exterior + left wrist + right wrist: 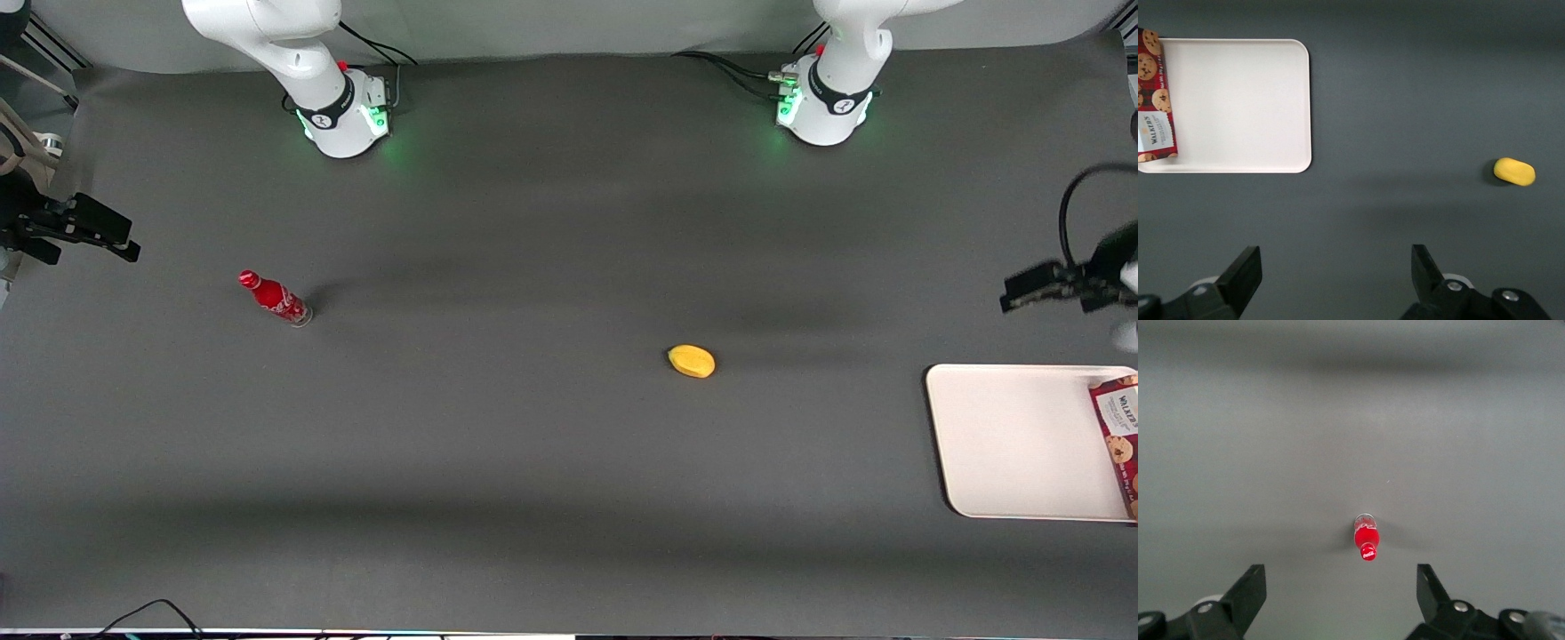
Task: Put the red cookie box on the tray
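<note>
Dark-grey table [533,462]: matte mat across the front view, both arm bases at its farther edge.
Tray, front view: the tray [1013,440] lies at the working arm's end of the table, cut by the picture's edge.
Box, front view: the red cookie box [1122,436] lies flat on the tray along its outer side, white label end farther from the camera; only part of it shows.
Gripper, front view: the gripper [1022,293] hangs above bare table, farther from the camera than the tray, clear of box and tray.
Other things, front view: a yellow fruit [691,361] lies near mid-table, well apart from the tray; a small red bottle [275,298] stands toward the parked arm's end.
Left wrist view: the fingers [1241,273] are spread wide with nothing between them; tray [1238,107] with the box [1155,100] on it, fruit [1514,171] well apart, bare mat between.
Right wrist view: the bottle [1366,540] stands alone on the mat.
</note>
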You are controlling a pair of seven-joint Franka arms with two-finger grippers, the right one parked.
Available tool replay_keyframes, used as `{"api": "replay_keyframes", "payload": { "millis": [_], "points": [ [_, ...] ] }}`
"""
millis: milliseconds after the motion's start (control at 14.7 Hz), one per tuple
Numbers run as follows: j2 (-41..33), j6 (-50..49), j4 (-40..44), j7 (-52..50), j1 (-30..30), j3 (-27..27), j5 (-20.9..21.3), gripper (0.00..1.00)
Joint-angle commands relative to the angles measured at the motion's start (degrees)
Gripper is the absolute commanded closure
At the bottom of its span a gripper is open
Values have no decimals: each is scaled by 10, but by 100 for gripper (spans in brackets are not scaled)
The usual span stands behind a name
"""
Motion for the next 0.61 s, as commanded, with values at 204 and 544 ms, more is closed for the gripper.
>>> {"api": "replay_keyframes", "payload": {
  "millis": [204,544],
  "points": [
    [-123,-19,-89,-7,6,-11,9,0],
    [-136,-23,-89,-8,5,-17,9,0]
  ]
}}
